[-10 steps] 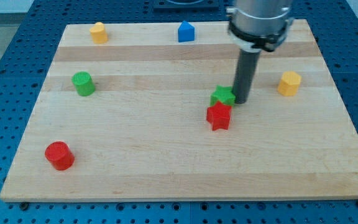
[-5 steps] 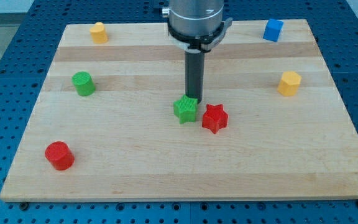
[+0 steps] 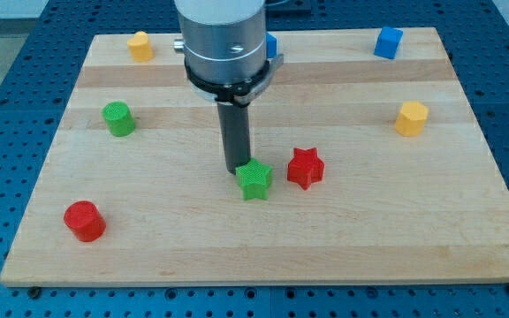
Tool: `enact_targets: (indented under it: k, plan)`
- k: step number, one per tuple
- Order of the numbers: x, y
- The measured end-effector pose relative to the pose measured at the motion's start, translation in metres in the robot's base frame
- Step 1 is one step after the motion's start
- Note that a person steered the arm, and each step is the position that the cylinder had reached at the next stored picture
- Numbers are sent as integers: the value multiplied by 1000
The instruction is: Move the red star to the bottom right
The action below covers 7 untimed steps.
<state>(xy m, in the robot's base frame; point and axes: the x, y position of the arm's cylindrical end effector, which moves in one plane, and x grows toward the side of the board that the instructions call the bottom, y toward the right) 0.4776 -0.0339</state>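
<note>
The red star (image 3: 305,168) lies a little right of the board's middle. A green star (image 3: 254,180) lies just left of it and slightly lower, a small gap apart. My tip (image 3: 236,170) stands at the green star's upper left edge, touching or nearly touching it. The tip is well left of the red star, with the green star between them.
A green cylinder (image 3: 117,118) is at the left. A red cylinder (image 3: 84,221) is at the lower left. A yellow block (image 3: 140,45) is at the top left. A blue block (image 3: 270,44) is partly hidden behind the arm. A blue cube (image 3: 388,42) and a yellow hexagon (image 3: 411,117) are at the right.
My tip has moved left and down, from the green star's right side to its upper left. The green star slid left and down, apart from the red star.
</note>
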Motion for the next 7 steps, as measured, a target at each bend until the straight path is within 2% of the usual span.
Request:
enact_targets:
  k: [3, 5, 7]
  plan:
    - [7, 30]
    - [49, 30]
    - [33, 24]
